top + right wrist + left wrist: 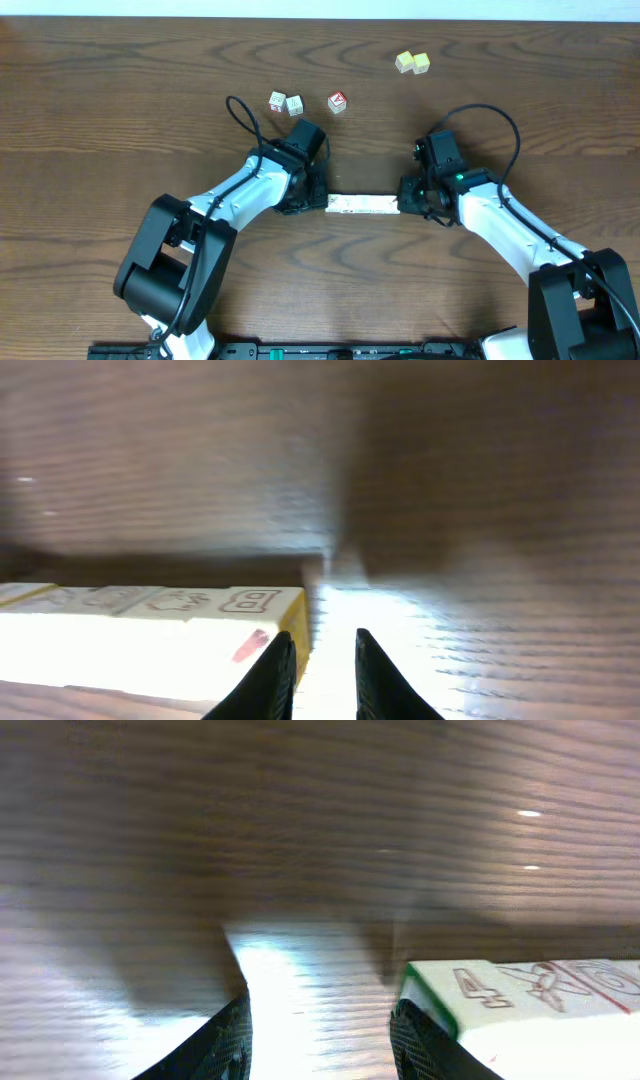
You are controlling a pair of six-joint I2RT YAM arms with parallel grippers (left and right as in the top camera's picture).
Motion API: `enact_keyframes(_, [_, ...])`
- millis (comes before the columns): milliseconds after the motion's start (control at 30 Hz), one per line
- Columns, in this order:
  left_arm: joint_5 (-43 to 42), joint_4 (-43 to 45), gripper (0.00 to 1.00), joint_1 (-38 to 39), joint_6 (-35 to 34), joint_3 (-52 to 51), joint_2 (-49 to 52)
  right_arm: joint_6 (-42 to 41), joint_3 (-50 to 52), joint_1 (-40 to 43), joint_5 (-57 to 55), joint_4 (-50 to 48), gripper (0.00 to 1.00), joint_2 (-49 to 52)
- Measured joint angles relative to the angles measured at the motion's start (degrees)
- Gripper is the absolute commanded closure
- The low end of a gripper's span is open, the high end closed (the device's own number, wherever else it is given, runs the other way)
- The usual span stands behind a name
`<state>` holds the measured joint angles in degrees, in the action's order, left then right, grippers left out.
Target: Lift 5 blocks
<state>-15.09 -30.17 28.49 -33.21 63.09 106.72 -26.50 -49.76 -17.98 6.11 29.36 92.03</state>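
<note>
Overhead, a row of whitish blocks [362, 204] lay on the table [120, 80] between the left fingers [316, 200] and right fingers [406, 198], with both arms low. Left wrist: the fingers [232, 1038] were spread, and the row's green-edged, printed end [520, 1005] sat beside one. Right wrist: the fingers [276, 672] were slightly parted, pinching nothing, with the row [150, 622] just beside them.

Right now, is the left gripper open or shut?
Open. The left gripper shows its fingers apart with only bare table between; the row of blocks sits outside them.
</note>
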Motion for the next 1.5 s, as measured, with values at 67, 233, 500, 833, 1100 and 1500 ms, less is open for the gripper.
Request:
enact_keyframes(67, [0.6,-1.1,0.54,-0.4,0.0,0.0,-0.2,0.0,-0.4,-0.5,0.0,0.2,0.8,0.0])
enact_keyframes(233, [2.4,-2.6,0.54,-0.6,0.0,0.0,-0.4,0.0,-0.4,-0.5,-0.7,1.4,0.79,0.0])
enact_keyframes(500, [7.9,-13.5,0.51,-3.0,0.0,4.2,-2.5,0.0,-6.1,3.9,-1.9,14.0,0.73,0.0])
enact_keyframes(833, [11.5,-22.4,0.25,-10.1,0.2,7.7,-22.5,1.8,-17.0,8.0,-0.9,36.0,0.4,-8.8])
enact_keyframes(1100, [12.1,-26.1,0.25,-11.5,0.2,7.7,-32.5,2.3,-17.1,2.4,0.2,48.9,0.01,-25.9])
enact_keyframes(1500, [12.1,-26.2,0.24,-11.5,0.2,7.7,-33.3,-1.8,-17.2,0.0,2.0,51.0,0.01,-35.3])
